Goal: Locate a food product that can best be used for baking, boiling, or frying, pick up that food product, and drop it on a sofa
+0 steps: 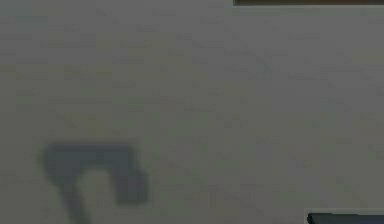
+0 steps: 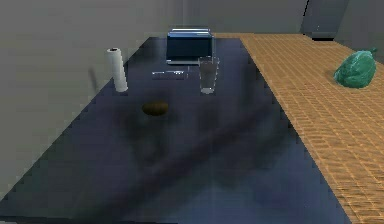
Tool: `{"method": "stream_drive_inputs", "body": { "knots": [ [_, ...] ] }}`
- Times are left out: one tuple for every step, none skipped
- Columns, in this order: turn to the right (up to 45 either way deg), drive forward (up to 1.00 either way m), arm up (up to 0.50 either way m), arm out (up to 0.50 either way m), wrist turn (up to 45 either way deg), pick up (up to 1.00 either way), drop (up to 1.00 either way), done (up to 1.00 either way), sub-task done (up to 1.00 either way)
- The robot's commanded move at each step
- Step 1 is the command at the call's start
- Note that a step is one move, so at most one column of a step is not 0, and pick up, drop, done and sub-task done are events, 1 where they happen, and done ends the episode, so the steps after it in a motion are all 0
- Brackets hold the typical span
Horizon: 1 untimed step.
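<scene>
Whether your tool is spread or pinching, you cannot tell. On the dark worktop, from the arm side view's left, you have a white upright roll, a small brown lump lying near it, a clear glass, then a green bag on the wooden floor

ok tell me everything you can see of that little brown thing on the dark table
The small brown lump is low and rounded, dull and matte. It lies on the dark tabletop, touching nothing else: the white paper roll stands up-left of it, the clear glass up-right. Its finer detail is too small to tell.
</scene>
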Motion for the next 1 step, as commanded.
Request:
{"method": "stream_drive_inputs", "body": {
  "knots": [
    [0.0, 0.00, 0.38, 0.00, 0.0, 0.00, 0.00, 0.00, 0.00]
  ]
}}
